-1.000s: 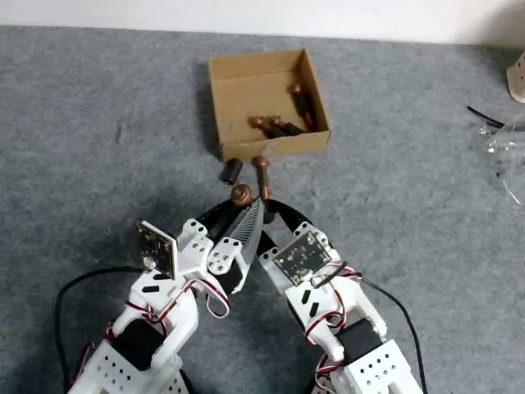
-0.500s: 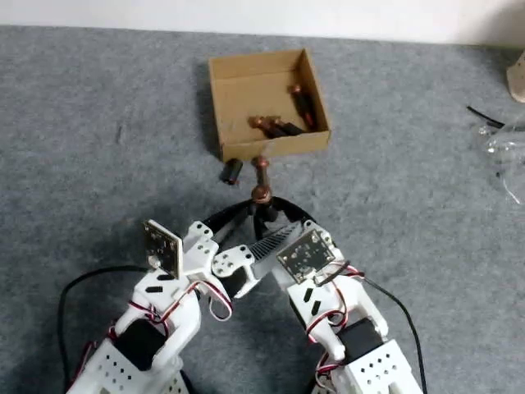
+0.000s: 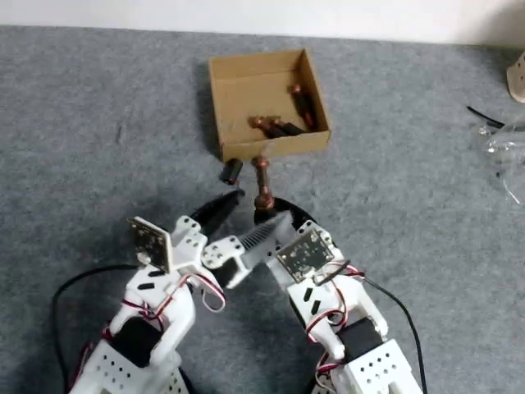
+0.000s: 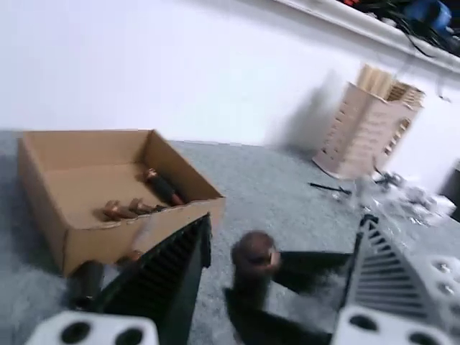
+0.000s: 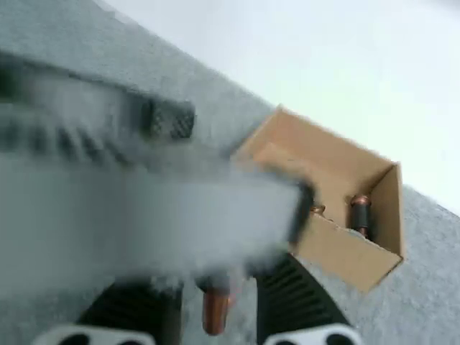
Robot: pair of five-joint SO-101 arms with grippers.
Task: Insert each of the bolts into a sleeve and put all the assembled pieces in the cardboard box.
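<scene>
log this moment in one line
right gripper: shut on bolt | left gripper: open by bolt | sleeve: on table by cardboard box | assembled pieces: in box

Cardboard box [image 3: 275, 146] sits at far centre of table [image 3: 98, 123]. Assembled pieces [image 3: 275, 126] lie in it, against the near wall and toward the right wall. Loose sleeve [image 3: 232, 171] lies on the table just before the box's near wall, left of the bolts [image 3: 262, 180]. One bolt lies just before the same wall, another stands between the fingers of the right gripper [image 5: 215, 287]. Left gripper [image 3: 239, 222] lies beside it to the left, one finger either side of the held bolt. Wooden holder [image 4: 366, 122] stands well apart to the right.
</scene>
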